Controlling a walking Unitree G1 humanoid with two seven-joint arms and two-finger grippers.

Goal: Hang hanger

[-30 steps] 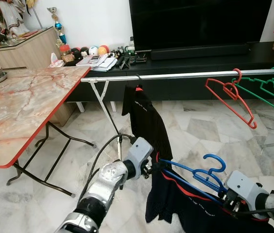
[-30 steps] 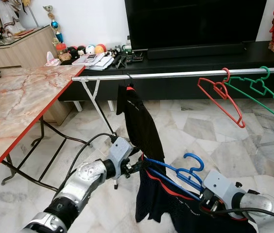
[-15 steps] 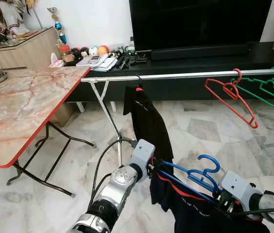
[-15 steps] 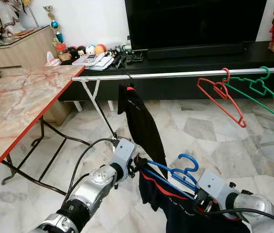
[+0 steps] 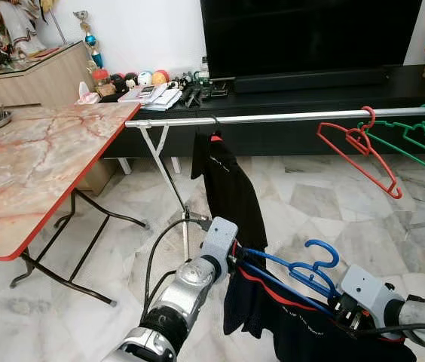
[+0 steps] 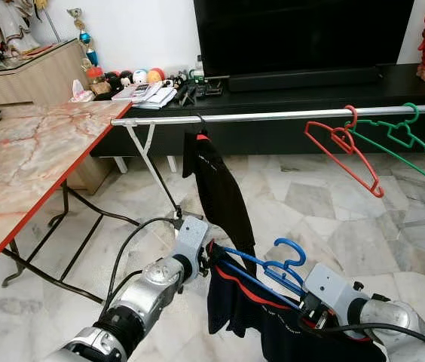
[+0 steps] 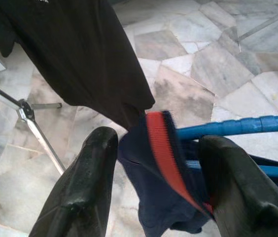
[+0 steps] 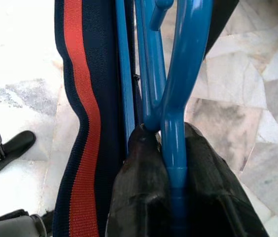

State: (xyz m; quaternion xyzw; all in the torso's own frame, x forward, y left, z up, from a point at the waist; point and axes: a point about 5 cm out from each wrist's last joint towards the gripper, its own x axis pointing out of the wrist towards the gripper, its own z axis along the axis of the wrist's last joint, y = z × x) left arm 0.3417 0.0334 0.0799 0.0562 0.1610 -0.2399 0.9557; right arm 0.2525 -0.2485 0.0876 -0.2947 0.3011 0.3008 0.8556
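Gripping blue hanger (image 8: 178, 89), right claw (image 8: 171, 163) clamped.

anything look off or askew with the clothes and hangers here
Yes. The navy garment is bunched along the blue hanger, not spread on it. The right gripper clamps the hanger; the left gripper sits open around the collar. On the rail, the red hanger and green hanger hang tilted.
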